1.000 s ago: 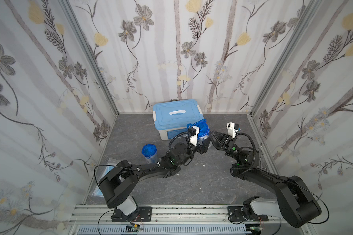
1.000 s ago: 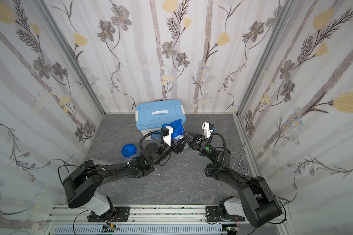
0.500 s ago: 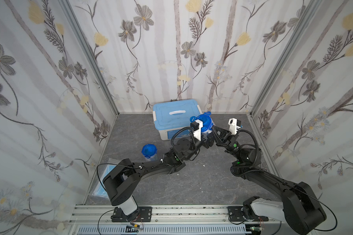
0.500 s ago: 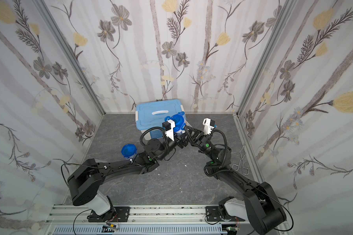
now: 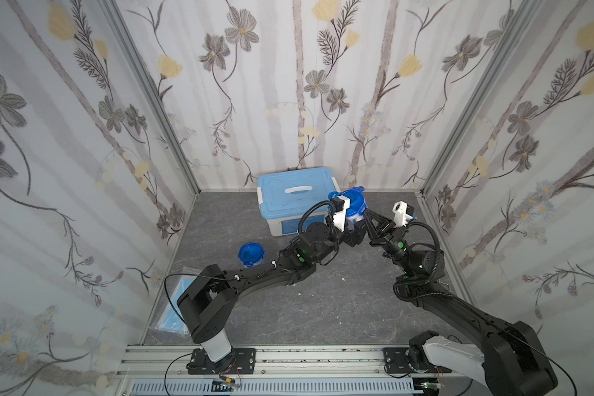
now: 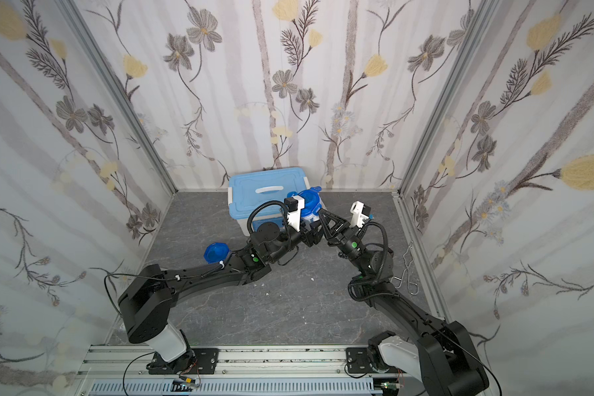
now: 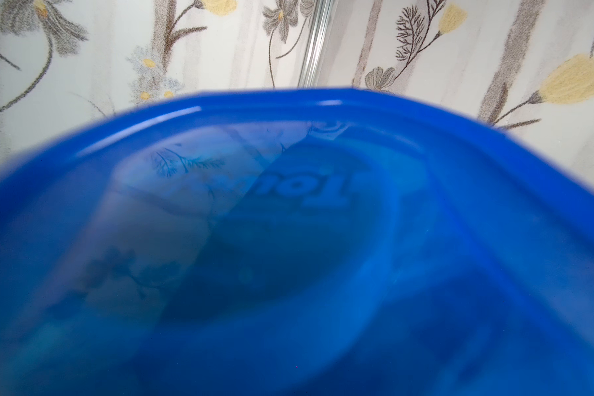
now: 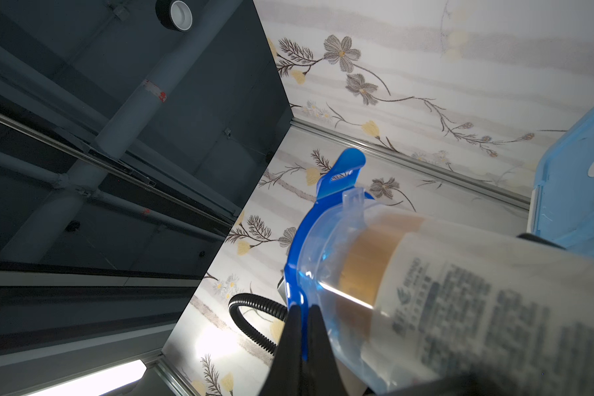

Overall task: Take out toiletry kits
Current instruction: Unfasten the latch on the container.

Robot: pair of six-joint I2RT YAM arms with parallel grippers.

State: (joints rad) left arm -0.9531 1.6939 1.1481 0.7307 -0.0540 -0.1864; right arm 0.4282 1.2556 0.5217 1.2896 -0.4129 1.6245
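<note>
One toiletry kit, a clear cup (image 8: pixel 426 291) with a blue tabbed lid (image 5: pixel 354 202) (image 6: pixel 310 199), is held up in the air beside the box's right front corner. My left gripper (image 5: pixel 354 223) (image 6: pixel 308 223) is shut on the cup's body. In the left wrist view the lid (image 7: pixel 288 240) fills the picture and hides the fingers. My right gripper (image 5: pixel 366 212) (image 6: pixel 320 213) (image 8: pixel 302 310) is shut on the lid's rim. A cream bottle with a gold cap (image 8: pixel 367 260) shows inside the cup. A second lidded cup (image 5: pixel 251 253) (image 6: pixel 216 253) stands on the floor to the left.
A large white box with a shut light-blue lid (image 5: pixel 297 197) (image 6: pixel 268 195) (image 8: pixel 576 199) stands against the back wall. A flat bag of blue masks (image 5: pixel 175 308) lies at the front left behind my left arm's base. A bent wire piece (image 6: pixel 407 271) lies by the right wall.
The held cup has risen and moved back to the right, tilting toward the right arm. My right gripper's jaws have gone from open to shut on the lid's rim.
</note>
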